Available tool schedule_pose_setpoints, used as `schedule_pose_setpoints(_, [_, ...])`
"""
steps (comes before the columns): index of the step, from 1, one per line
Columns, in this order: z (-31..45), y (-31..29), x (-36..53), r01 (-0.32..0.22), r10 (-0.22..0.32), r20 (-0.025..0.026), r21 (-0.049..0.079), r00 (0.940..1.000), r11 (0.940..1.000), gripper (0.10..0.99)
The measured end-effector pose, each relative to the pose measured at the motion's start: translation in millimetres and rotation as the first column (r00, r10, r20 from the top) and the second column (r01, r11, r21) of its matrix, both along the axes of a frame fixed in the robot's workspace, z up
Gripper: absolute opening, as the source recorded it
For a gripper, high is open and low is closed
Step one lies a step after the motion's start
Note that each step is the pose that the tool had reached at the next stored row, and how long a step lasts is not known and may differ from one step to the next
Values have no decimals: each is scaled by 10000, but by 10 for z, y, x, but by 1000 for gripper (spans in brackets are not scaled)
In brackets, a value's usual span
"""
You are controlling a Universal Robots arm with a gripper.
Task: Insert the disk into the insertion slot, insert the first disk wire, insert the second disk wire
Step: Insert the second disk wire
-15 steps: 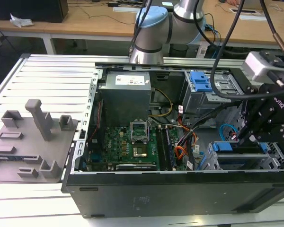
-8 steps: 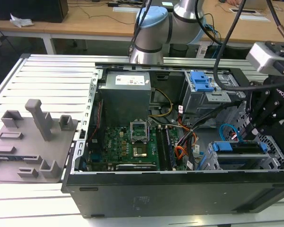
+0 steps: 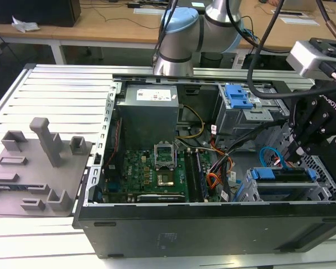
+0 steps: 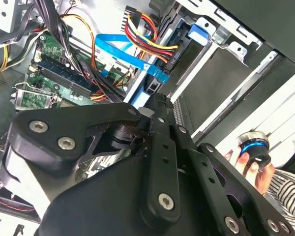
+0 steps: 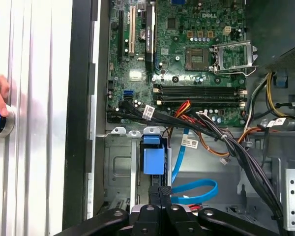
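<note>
At the exterior view's right the disk (image 3: 284, 175) sits in the slot (image 3: 280, 190); the gripper (image 5: 160, 192), fingers together, is beside a connector by the blue wire (image 5: 194, 191); wiring unfinished.

Wooden desks (image 3: 101, 22) along the back, ribbed aluminium table (image 3: 61, 89), dark floor (image 3: 17, 61) between them

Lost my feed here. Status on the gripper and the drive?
Gripper down at the drive cage. Drive seated in it, blue carrier showing. Light-blue cable looped beside the fingers. Nothing blocking.
</note>
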State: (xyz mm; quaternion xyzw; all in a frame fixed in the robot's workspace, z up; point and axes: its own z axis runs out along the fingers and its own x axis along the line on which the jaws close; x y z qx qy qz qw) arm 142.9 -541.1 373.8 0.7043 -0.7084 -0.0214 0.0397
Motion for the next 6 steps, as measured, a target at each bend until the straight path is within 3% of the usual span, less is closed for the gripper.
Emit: schedule_pose_setpoints(6, [2,0,-2,2,-2,0,-3,10000,10000,106])
